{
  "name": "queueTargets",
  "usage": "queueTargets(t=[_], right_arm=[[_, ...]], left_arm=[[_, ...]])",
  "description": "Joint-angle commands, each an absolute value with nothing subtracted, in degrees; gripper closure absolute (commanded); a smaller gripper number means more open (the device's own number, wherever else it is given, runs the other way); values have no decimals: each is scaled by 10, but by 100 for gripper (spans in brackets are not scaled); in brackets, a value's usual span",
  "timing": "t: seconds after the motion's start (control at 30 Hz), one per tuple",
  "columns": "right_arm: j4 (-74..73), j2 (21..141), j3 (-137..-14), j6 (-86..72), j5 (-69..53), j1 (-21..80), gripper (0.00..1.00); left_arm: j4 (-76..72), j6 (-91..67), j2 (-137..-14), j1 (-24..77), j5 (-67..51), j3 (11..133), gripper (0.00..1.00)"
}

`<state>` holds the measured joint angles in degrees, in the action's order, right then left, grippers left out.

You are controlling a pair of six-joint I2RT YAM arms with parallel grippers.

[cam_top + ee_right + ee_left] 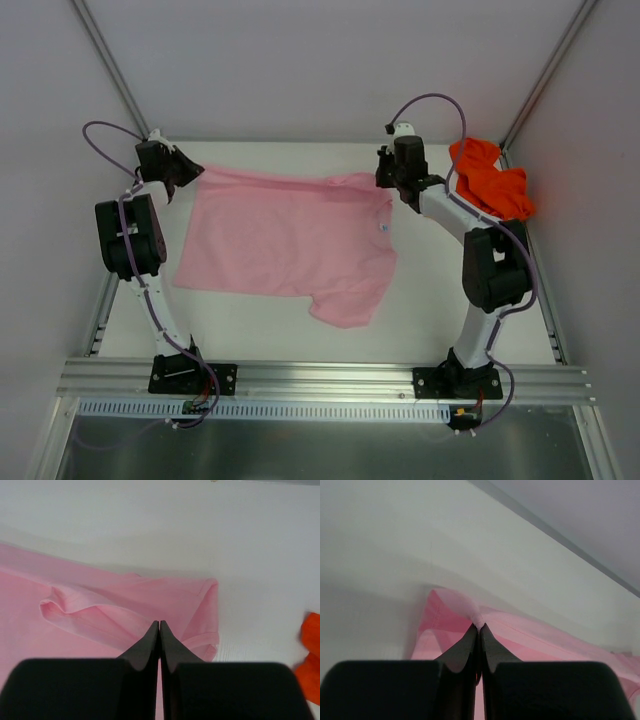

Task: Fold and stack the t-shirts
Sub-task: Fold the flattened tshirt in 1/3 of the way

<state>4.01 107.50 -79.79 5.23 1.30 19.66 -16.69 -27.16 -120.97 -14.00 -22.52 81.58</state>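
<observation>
Pinching the pink t-shirt on the white table, left tool is clamped shut; right tool is shut but empty.

The top camera looks down from above and behind the arm bases, far enough back to take in the whole counter. The left wrist camera sits just behind the left claw and faces low along it toward the far wall, close on the pink shirt. The right wrist camera, behind the right claw, tilts down more steeply. All three views share the pink shirt. The top and right wrist views share the orange shirt.
</observation>
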Motion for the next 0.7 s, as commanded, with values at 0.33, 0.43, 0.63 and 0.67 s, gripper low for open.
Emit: queueTargets(t=[0.33, 0.43, 0.63, 0.67], right_arm=[[67, 998, -741, 31, 43, 200, 99], [69, 990, -720, 27, 45, 200, 99], [64, 987, -699, 18, 34, 200, 99], [64, 990, -698, 17, 27, 201, 99]], left_arm=[[-157, -197, -1198, -158, -299, 788, 100], [-162, -188, -1191, -159, -301, 770, 100], [-149, -185, -1194, -158, -281, 765, 100], [-142, -187, -1193, -158, -277, 765, 100]])
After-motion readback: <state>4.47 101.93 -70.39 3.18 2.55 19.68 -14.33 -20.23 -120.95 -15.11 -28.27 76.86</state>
